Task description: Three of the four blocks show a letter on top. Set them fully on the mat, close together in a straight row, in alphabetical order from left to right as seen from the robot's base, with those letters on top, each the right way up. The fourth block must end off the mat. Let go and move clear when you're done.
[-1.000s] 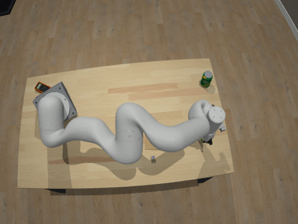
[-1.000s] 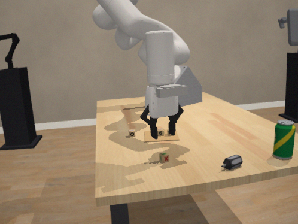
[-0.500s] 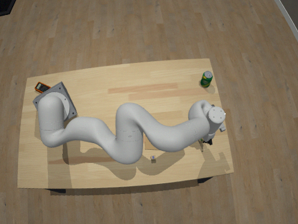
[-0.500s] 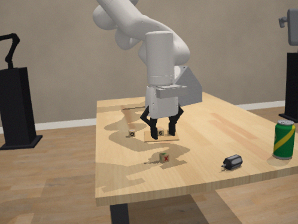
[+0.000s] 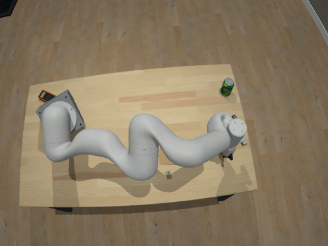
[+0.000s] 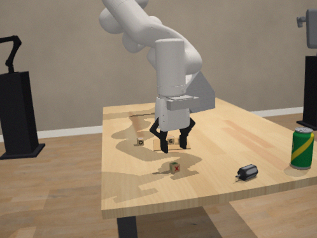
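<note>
My gripper (image 6: 173, 147) hangs a little above the table near its far end from the base, fingers pointing down, partly open and empty. In the top view it (image 5: 228, 156) is mostly hidden under the wrist. A block with a red X on its side (image 6: 175, 167) lies on the table just below it; only a green sliver of this block (image 5: 221, 154) shows from above. The small tan mat (image 6: 172, 146) lies beyond, with a lettered block (image 6: 170, 140) on it seen between my fingers. A block marked O (image 6: 140, 141) sits off the mat, and also shows in the top view (image 5: 168, 173).
A green can (image 6: 302, 147) stands at the table's corner, also in the top view (image 5: 227, 86). A small dark cylinder (image 6: 247, 172) lies near the table edge. An orange meter (image 5: 46, 95) lies beside the robot base (image 5: 60, 110). The arm covers most of the mat from above.
</note>
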Available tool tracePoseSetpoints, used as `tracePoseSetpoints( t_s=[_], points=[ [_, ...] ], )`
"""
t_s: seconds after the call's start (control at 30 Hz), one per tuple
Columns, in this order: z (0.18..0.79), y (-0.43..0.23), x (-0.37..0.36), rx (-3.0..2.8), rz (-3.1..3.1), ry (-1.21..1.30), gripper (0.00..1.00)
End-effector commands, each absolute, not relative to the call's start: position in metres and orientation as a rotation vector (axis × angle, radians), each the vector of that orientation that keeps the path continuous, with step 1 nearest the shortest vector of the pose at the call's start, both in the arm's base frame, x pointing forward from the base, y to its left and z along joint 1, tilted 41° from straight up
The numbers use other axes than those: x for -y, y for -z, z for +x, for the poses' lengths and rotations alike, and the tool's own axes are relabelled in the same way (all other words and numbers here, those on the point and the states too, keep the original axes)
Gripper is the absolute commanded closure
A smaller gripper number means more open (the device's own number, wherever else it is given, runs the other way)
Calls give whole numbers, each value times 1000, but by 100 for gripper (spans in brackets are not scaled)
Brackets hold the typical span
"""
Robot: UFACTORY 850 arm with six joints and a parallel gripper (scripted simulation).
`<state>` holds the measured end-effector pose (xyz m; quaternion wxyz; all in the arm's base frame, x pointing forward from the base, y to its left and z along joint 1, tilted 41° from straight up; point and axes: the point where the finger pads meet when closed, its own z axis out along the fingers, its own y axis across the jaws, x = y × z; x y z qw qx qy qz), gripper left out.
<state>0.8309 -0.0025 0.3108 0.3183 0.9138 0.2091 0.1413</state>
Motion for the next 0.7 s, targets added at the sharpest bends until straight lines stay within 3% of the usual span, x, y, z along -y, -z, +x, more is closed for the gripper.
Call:
tracePoseSetpoints(
  t_s=[0.0,0.67],
  points=[
    [833,-310,3,-550,2403,-375,36],
    [843,-291,17,-550,2403,-375,36]
  ],
)
